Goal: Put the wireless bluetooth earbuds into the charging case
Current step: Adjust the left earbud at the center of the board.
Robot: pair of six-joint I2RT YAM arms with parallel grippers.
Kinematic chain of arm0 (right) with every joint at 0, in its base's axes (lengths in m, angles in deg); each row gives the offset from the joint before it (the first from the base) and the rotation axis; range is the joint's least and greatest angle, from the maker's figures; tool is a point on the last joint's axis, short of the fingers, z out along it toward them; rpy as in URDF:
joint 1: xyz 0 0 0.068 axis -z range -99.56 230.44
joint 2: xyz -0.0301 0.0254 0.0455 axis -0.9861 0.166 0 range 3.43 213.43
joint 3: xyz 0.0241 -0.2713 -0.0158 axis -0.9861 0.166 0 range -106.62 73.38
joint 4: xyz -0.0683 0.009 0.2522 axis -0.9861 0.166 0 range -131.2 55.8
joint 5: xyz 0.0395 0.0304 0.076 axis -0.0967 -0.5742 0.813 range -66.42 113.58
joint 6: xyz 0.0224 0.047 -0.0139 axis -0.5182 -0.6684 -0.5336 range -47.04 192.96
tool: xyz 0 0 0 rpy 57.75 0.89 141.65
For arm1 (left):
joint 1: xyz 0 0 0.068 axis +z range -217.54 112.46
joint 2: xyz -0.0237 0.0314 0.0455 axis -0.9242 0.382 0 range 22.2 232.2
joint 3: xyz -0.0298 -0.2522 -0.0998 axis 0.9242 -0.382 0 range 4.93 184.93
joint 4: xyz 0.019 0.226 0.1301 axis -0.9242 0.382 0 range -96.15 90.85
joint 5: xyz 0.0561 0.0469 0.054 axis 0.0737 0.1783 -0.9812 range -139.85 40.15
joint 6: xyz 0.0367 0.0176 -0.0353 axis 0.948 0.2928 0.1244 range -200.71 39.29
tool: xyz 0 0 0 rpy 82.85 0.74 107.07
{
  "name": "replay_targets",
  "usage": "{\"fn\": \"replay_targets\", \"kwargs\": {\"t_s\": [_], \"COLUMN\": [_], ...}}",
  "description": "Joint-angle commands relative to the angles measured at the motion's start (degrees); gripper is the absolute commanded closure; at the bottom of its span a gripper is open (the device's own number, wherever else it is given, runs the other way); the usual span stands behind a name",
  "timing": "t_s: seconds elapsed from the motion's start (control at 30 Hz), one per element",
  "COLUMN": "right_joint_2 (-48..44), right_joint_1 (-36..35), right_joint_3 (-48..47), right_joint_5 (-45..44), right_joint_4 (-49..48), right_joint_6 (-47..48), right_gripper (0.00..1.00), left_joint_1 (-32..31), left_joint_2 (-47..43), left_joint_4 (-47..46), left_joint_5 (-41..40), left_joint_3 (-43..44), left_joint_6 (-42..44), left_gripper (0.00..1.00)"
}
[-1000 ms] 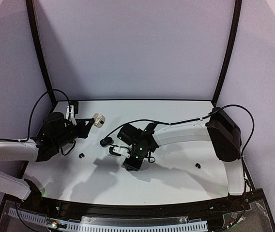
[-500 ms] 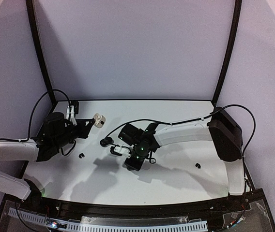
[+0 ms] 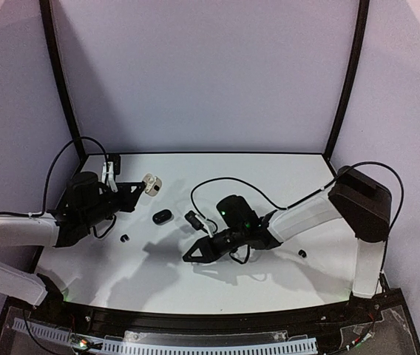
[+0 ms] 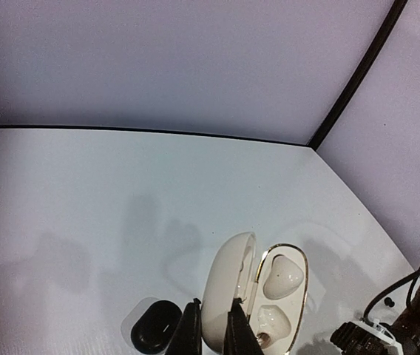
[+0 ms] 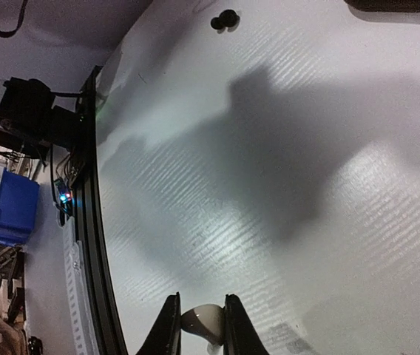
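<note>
Fingers (image 5: 167,325) of right arm (image 3: 299,214) pinch white earbud (image 5: 201,322); arm stretched low leftward.

White matte tabletop (image 3: 269,177) is lying flat. Lavender backdrop panels (image 3: 202,74) are standing at rear & both sides. Black curved frame poles (image 3: 348,74) are rising at rear corners. Blue plastic bin (image 5: 14,207) is sitting off-table, beyond black edge rail (image 5: 92,222).

The counter (image 3: 284,277) is a smooth white sheet with a soft sheen; close up it shows a fine ribbed texture. The cream case (image 4: 228,288) looks like glossy plastic, and its open half is edged by a thin gold, metal-looking rim. The black case (image 4: 153,326) is smooth with a duller, satin finish. The white earbud (image 5: 201,321) is glossy plastic. The back wall (image 3: 210,74) is matt.
</note>
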Motion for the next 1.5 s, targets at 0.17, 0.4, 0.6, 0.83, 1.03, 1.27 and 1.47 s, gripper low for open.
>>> {"fn": "replay_targets", "kwargs": {"t_s": [0.17,0.4,0.6,0.83,1.03,1.27,1.47], "right_joint_2": [6.1,8.0,10.6,11.7,8.4,4.9,10.7], "right_joint_1": [-2.4,-5.6,-7.7,-10.5,-12.4,-14.2,-15.2], "right_joint_3": [0.2,-10.8,-18.3,-30.5,-32.0,-24.3,-29.8], "right_joint_5": [-5.1,-20.5,-30.1,-39.7,-41.5,-38.1,-40.1], "right_joint_4": [-11.1,17.0,31.6,43.3,43.2,33.1,33.5], "right_joint_6": [-12.3,-3.4,-1.2,5.6,12.5,5.5,-4.6], "right_gripper": [0.84,0.81,0.62,0.54,0.57,0.66,0.58], "left_joint_1": [0.5,0.6,0.7,0.6,0.6,0.8,0.9], "left_joint_2": [-0.7,-0.6,-0.5,-0.4,-0.6,-0.4,-0.3], "left_joint_4": [-1.4,-1.8,-1.7,-1.8,-1.8,-1.7,-1.4], "left_joint_5": [0.2,0.5,0.7,1.3,1.3,1.1,1.2], "left_joint_3": [-0.3,-0.4,-0.4,-0.5,-0.5,-0.4,-0.1], "left_joint_6": [-0.1,-0.2,-0.1,-0.5,-0.5,-0.4,-0.5], "left_gripper": [0.99,0.99,0.99,0.99,0.99,0.99,0.99]}}
